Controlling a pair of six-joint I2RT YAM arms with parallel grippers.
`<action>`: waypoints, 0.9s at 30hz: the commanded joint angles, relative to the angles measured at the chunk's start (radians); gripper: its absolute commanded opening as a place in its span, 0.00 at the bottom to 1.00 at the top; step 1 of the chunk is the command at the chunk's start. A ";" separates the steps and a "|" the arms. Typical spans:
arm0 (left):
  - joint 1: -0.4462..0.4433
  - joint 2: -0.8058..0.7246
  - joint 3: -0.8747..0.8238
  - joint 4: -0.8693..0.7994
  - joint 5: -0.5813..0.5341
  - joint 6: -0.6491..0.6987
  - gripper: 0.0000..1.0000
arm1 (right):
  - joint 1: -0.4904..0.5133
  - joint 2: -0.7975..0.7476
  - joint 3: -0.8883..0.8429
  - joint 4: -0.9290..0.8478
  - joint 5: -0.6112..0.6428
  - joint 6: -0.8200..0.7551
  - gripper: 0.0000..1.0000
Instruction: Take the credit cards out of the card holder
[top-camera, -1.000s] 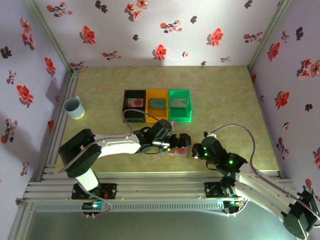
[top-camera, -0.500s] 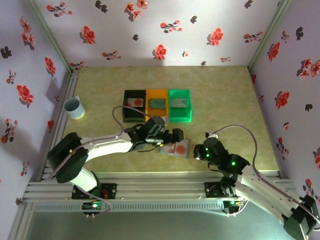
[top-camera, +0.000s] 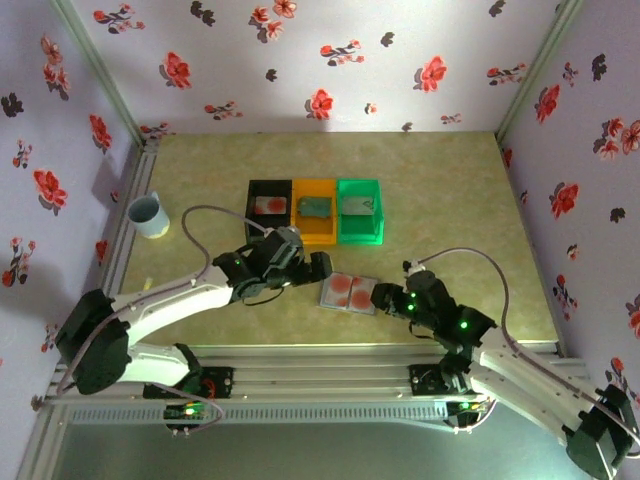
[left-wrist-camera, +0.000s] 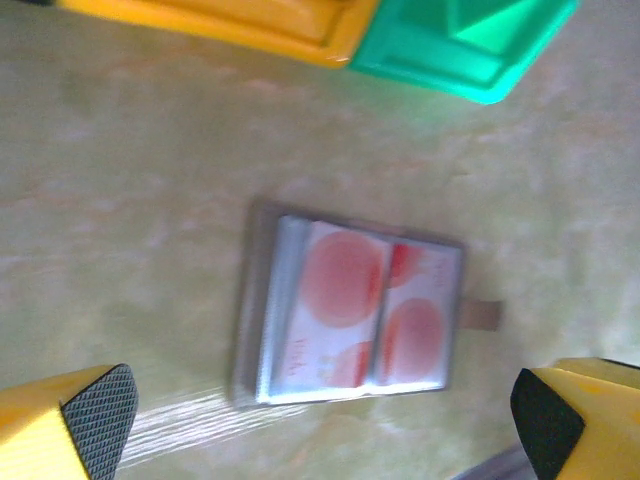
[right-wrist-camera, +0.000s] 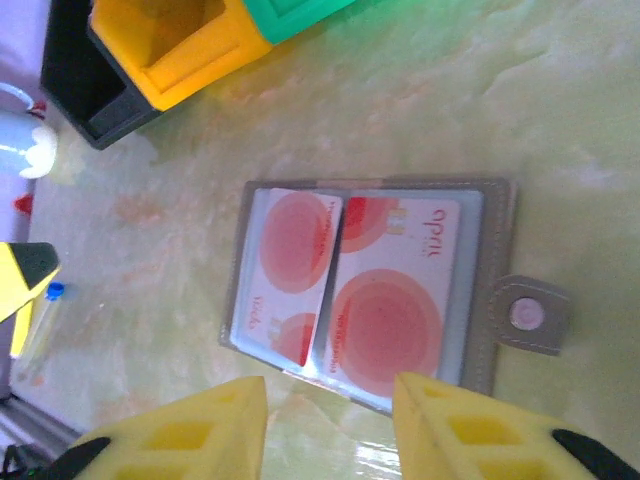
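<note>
Lying open, the card holder (right-wrist-camera: 365, 285) sits just ahead of the right tool (right-wrist-camera: 325, 395).

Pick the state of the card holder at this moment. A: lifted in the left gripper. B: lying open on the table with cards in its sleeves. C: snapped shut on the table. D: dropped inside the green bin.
B: the card holder lies spread open on the table, with red-circled credit cards showing in both halves.
</note>
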 joint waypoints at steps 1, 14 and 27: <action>0.004 0.020 0.030 -0.173 -0.047 0.042 1.00 | -0.006 0.020 -0.011 0.092 -0.044 0.025 0.40; -0.006 0.132 0.051 -0.247 -0.005 0.016 1.00 | -0.002 0.205 0.011 0.251 -0.069 0.126 0.30; -0.044 0.289 0.168 -0.321 0.015 -0.008 1.00 | 0.008 0.466 0.080 0.364 -0.104 0.137 0.23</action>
